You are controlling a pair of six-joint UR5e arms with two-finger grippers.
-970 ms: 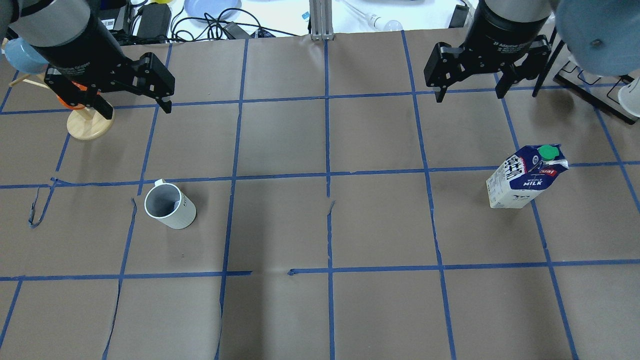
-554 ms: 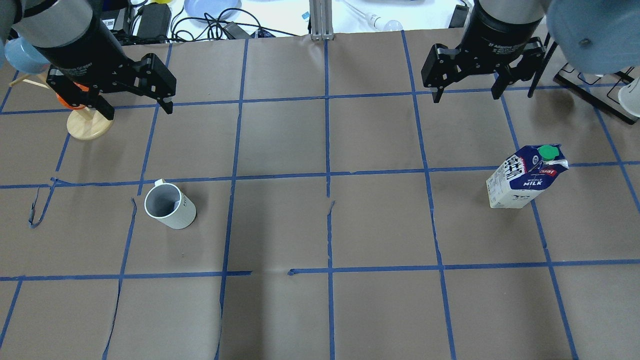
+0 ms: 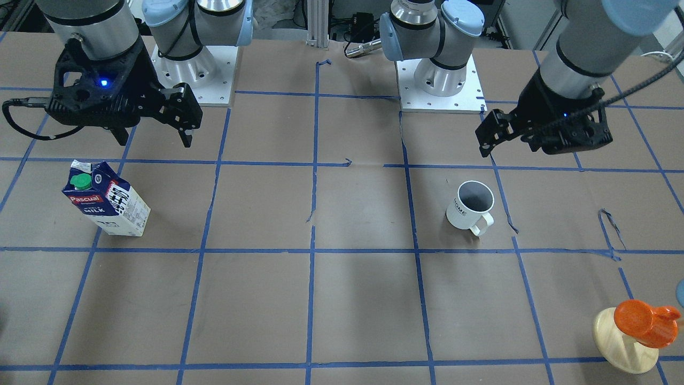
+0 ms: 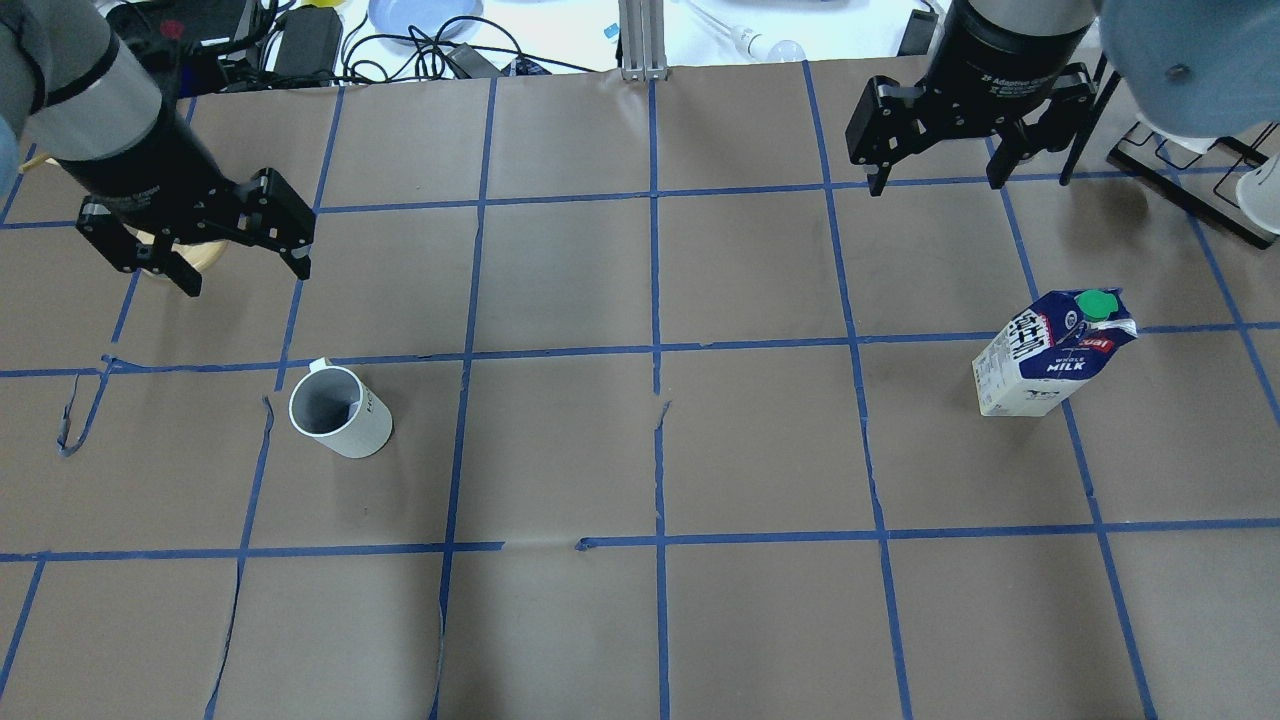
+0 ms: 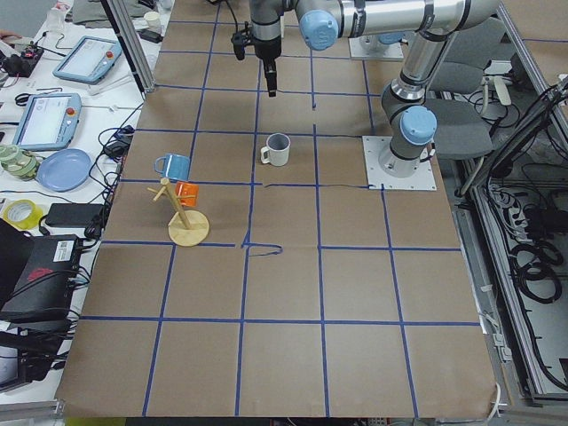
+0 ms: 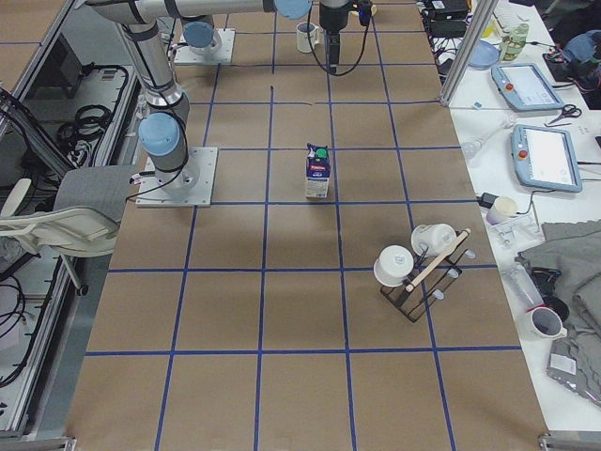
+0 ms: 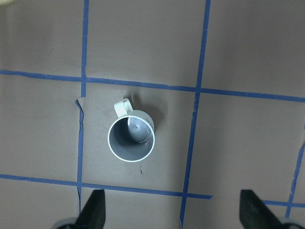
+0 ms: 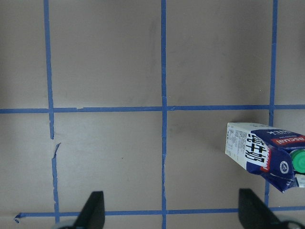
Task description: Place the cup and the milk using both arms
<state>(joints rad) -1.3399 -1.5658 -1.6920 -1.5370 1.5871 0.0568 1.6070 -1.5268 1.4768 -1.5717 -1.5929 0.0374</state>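
The white cup with dark grey inside stands upright on the brown table, handle toward the far left; it also shows in the front view and the left wrist view. My left gripper is open and empty, hovering above and beyond the cup. The navy and white milk carton with green cap stands upright on the right side, also in the front view and at the right edge of the right wrist view. My right gripper is open and empty, high beyond the milk.
A wooden mug tree with an orange mug stands at the far left, partly behind my left gripper in the overhead view. A black rack with white cups stands at the far right. Cables and a blue plate lie past the table's back edge.
My left gripper has moved nearer and slightly left, closer to the cup. My right gripper has barely shifted. Both stay open. Cup and milk have not moved.
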